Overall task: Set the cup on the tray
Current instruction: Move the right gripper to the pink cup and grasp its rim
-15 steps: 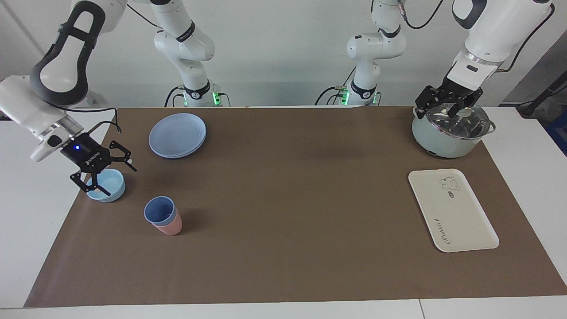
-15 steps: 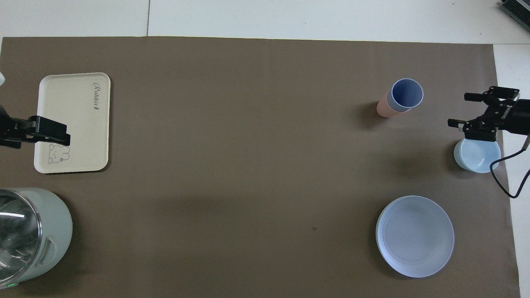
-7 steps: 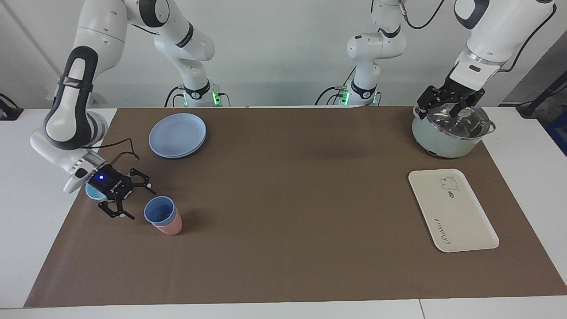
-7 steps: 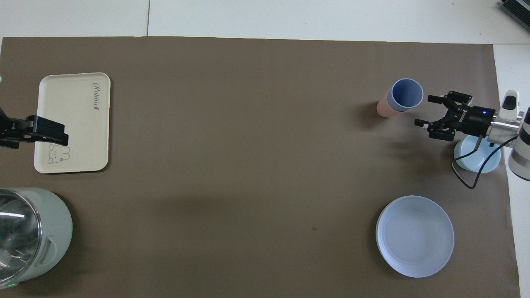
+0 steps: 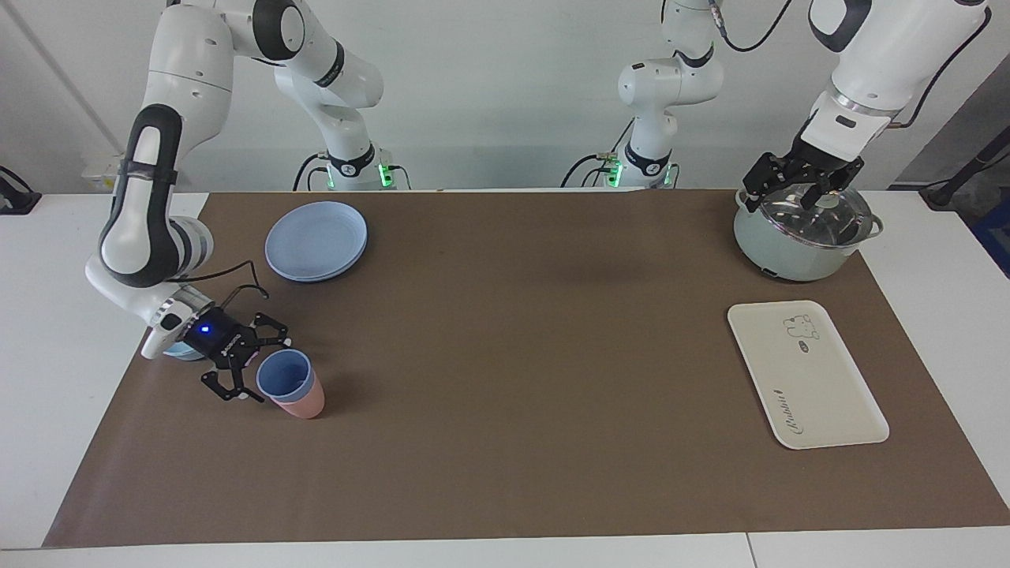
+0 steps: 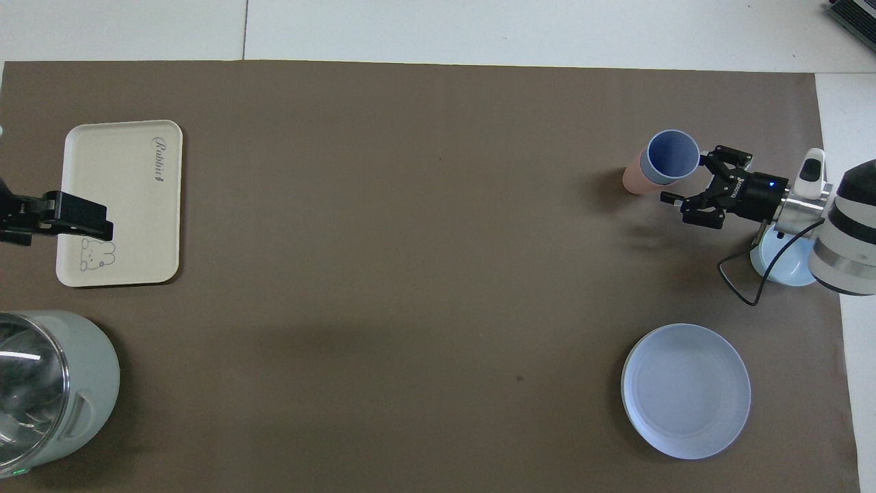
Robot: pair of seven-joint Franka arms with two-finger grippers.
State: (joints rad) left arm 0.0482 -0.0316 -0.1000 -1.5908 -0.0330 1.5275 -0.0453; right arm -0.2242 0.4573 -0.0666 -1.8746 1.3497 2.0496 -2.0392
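Note:
The periwinkle-blue cup (image 5: 284, 376) stands nested inside a salmon-pink cup (image 5: 306, 405) on the brown mat, toward the right arm's end of the table. In the overhead view the blue cup (image 6: 673, 156) sits in the pink cup (image 6: 632, 180). My right gripper (image 5: 267, 369) is open and low, right beside the cup, its fingers spread along the cup's side (image 6: 686, 177). I cannot tell whether they touch it. The cream-white tray (image 5: 828, 394) lies bare toward the left arm's end (image 6: 123, 198). My left gripper (image 5: 801, 188) waits, open, over the tray.
A light-blue bowl (image 6: 780, 268) sits under my right wrist, mostly hidden in the facing view (image 5: 180, 353). A round blue plate (image 5: 316, 241) lies nearer to the robots than the cups. A pale-green pot (image 5: 793, 252) with a glass lid stands nearer to the robots than the tray.
My right gripper has come down from over the light-blue bowl and moved across to the side of the nested cups. The left arm and all objects have stayed put.

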